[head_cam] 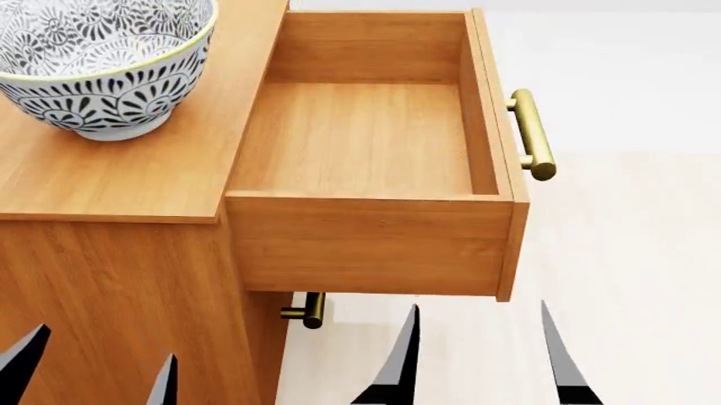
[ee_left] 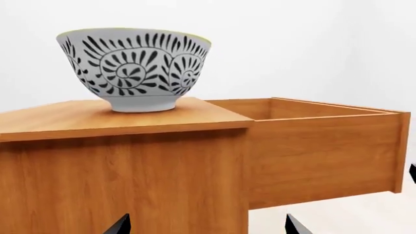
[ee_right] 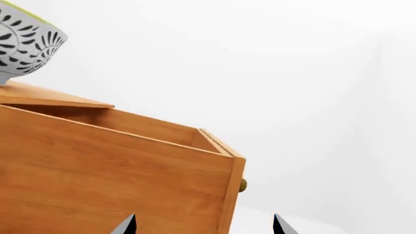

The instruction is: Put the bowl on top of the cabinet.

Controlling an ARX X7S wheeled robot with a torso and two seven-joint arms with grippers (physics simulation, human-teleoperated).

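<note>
Setting: plain white walls and a pale floor, with nothing else standing nearby.
Cabinet: light-brown wooden cabinet fills the head view from 9 to 7 o'clock, its flat top level.
Drawer: one top drawer stands pulled fully out toward 3 o'clock, empty inside, its brass handle on the outer face; a second brass handle shows lower down.
Bowl: the patterned bowl sits upright on the cabinet top at about 10 o'clock in the head view, resting on its foot, touching nothing else.
Left gripper: left gripper hangs low at 7 o'clock, fingertips spread apart and holding nothing.
Right gripper: right gripper hangs low at 5 o'clock, below the open drawer, fingertips likewise apart and empty.
Key relation: the bowl lies up and away from both pairs of jaws, well apart from them; the left arm is the nearer one. Being round, the bowl has no long axis to line up with.
Progress: judged from its resting place, the bowl already seems to be where the task wants it.
Risk: the jutting drawer could catch the right arm if it rises.
</note>
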